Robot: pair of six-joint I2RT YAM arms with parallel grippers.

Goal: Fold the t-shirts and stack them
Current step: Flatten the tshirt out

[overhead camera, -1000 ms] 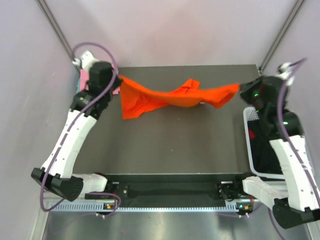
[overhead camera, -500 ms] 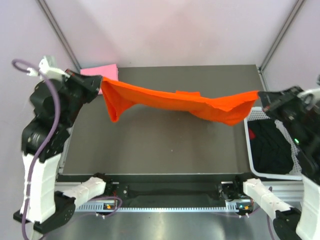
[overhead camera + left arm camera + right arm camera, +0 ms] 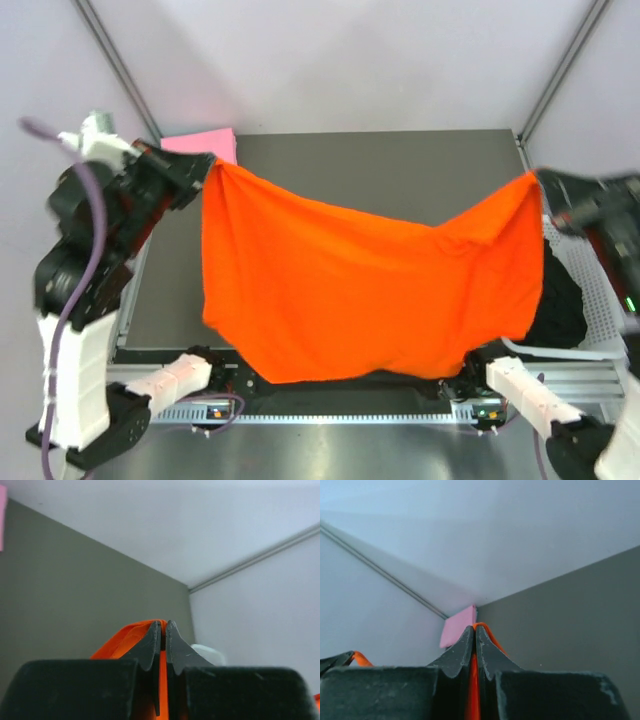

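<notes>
The orange-red t-shirt hangs spread wide in the air between both arms, its lower edge near the table's front edge. My left gripper is shut on its top left corner; the wrist view shows the cloth pinched between the jaws of that gripper. My right gripper is shut on the top right corner, with the cloth showing at the tips of that gripper. The pink t-shirt lies folded at the table's back left corner; it also shows in the right wrist view.
A white lattice basket with dark cloth inside stands at the table's right edge, partly behind the hanging shirt. The dark grey table shows bare at the back. Pale walls close in the cell.
Both arms have lifted and pulled apart. The orange-red shirt went from a bunched band stretched between the grippers to a wide sheet hanging open.
</notes>
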